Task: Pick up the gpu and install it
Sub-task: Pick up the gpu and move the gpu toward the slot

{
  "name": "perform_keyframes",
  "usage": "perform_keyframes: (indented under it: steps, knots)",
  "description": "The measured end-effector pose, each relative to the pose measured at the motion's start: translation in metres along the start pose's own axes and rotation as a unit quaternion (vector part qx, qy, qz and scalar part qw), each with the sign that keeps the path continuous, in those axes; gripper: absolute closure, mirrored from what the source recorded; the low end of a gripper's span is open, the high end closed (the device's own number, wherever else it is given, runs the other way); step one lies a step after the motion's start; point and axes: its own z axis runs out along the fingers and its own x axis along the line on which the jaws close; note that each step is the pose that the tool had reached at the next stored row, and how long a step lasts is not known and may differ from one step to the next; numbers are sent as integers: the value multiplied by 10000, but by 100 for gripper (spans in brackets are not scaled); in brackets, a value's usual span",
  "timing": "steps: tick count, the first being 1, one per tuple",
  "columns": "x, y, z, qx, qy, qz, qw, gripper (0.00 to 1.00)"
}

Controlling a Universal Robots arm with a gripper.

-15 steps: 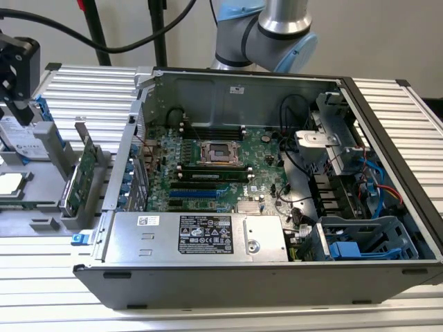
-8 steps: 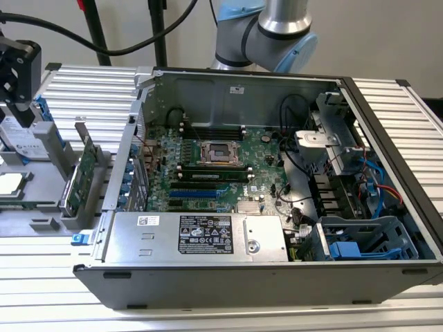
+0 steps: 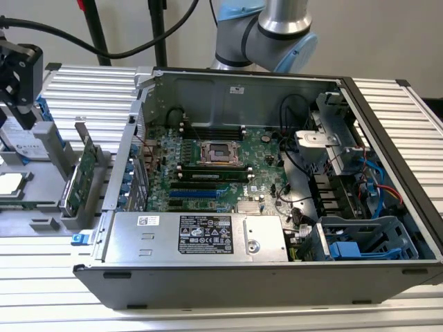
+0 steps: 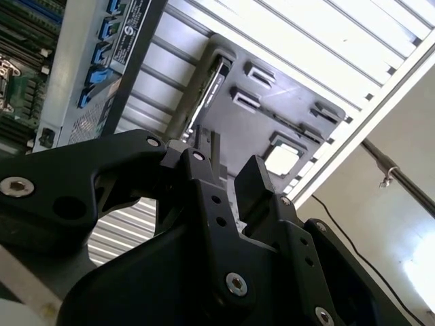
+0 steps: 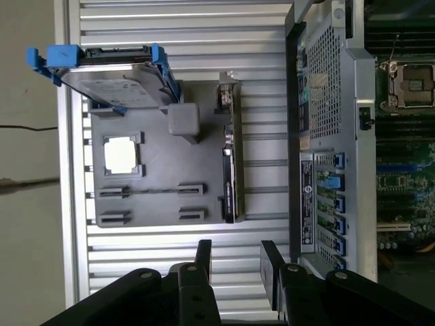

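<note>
**Gripper** (image 5: 238, 270): released. In both wrist views you see its two black fingers (image 5: 204, 261) spread apart with nothing between them. It hangs over the slatted table (image 5: 177, 27), above the grey parts holder (image 5: 163, 197), at the exterior view's left of the open computer case (image 3: 263, 277).

**Gpu** (image 5: 231, 170): standing on its long edge in a slot of the holder, on the side nearest the case. Nothing grips or touches it. In the first wrist view the gap between the fingers lines up roughly with the card's thin top edge.

**Neighbours in the holder:** a hard drive (image 5: 109, 68) with blue rails at one end, a processor chip (image 5: 122, 153) lying flat in a recess, and a grey post (image 5: 183, 122) just beside the card.

**Destination:** the motherboard (image 3: 266, 142) inside the case, with its long expansion slots (image 3: 197, 194) toward the near side. No card is seated there yet.

**Hazards, as judged:**
- The card offers you only a narrow edge. A small sideways error would likely put one finger on top of the board instead of beside it, pressing it into the slot.
- A pinch on the cooler shroud alone may slip or tilt the card as it lifts.
- The grey post and the case wall stand close by, so a skewed lift could snag the bracket.
- A tilted card would probably meet the slot crooked and jam.
</note>
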Motion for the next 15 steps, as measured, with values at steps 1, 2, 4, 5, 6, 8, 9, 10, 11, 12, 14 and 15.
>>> perform_keyframes:
  steps: [1, 2, 4, 5, 6, 8, 9, 10, 11, 12, 14, 15]
  knots:
    - [-1, 0, 5, -1, 0, 0, 10000, 0]
    - [-1, 0, 10, 0, 0, 0, 10000, 0]
    - [-2, -1, 18, 0, 0, 0, 10000, 0]
    - [-3, -1, 22, 0, 0, 0, 10000, 0]
    - [-4, -1, 26, 0, 0, 0, 10000, 0]
    - [-6, -1, 34, 0, 0, 0, 10000, 0]
    - [-7, -1, 38, 0, 0, 0, 10000, 0]
    - [-8, -2, 42, 0, 0, 0, 10000, 0]
    - [-9, -2, 45, -1, 0, 0, 10000, 0]
    - [-10, -2, 48, 0, 0, 0, 10000, 0]
    - [-12, -2, 54, 0, 0, 0, 10000, 0]
    - [-13, -2, 57, 0, -1, -1, 10000, 0]
